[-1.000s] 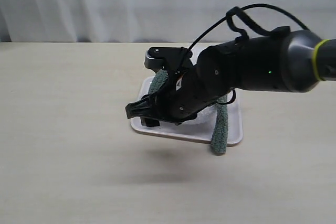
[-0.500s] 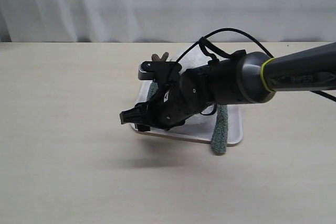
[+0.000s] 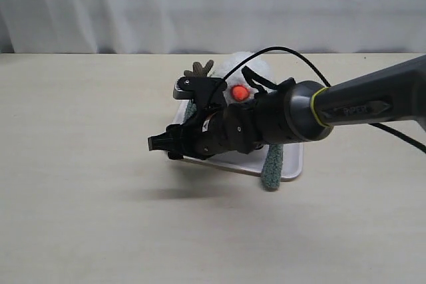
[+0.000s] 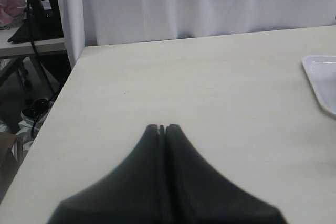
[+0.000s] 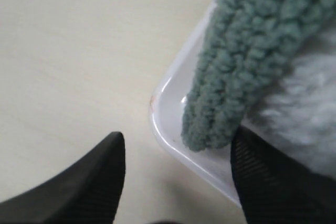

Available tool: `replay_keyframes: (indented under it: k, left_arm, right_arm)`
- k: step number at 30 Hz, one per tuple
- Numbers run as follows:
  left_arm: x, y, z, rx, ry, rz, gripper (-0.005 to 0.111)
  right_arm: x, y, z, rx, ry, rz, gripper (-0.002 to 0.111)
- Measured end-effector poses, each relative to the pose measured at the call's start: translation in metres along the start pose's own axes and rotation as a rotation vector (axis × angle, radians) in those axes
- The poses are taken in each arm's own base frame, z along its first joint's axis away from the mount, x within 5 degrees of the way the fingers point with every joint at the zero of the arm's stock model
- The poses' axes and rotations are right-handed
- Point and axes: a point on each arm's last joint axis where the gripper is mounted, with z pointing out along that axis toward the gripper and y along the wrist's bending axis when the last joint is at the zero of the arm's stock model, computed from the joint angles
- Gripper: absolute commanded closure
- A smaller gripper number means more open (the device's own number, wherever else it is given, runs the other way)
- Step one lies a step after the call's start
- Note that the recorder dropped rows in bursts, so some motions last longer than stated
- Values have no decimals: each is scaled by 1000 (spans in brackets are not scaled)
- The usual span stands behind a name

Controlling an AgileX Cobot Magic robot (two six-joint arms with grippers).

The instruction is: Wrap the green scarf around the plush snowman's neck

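The plush snowman (image 3: 247, 71) lies on a white tray (image 3: 290, 168), its orange nose and one brown twig arm showing above my right arm. The green scarf (image 3: 271, 167) hangs over the tray's front edge at one end; another stretch (image 3: 191, 110) shows by the tray's left side. My right gripper (image 3: 160, 144) reaches across the tray's left corner and stands open. In the right wrist view a rounded scarf end (image 5: 247, 61) rests on the tray rim (image 5: 167, 128) beside white fur (image 5: 310, 111), close to one finger of the right gripper (image 5: 178, 142) but not gripped. My left gripper (image 4: 161, 128) is shut and empty over bare table.
Light wooden tabletop (image 3: 86, 184) surrounds the tray, with a white curtain (image 3: 133, 4) behind. The left wrist view shows the tray's corner (image 4: 321, 83) off to one side, and the table's edge with a dark stand (image 4: 37, 9) beyond it.
My right arm has swung lower and further left, uncovering the snowman's head and orange nose. The right gripper stays open. The scarf end at the tray's front has shifted slightly.
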Motion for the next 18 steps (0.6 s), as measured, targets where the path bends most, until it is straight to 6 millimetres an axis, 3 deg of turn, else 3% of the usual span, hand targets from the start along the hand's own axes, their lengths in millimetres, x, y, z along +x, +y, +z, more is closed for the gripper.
replay_keyframes:
  k: [3,7,14,18]
  left_arm:
    - [0,0,0,0,0,0,107]
    - [0,0,0,0,0,0,107]
    - [0,0,0,0,0,0,107]
    - [0,0,0,0,0,0,107]
  right_arm:
    - [-2,0,1,-4,-17,0,57]
    - [-1,0,2,-3,-15,-4,78]
    - [-1,0,2,-2,-14,-6,104]
    - [1,0,2,2,6,-26,104]
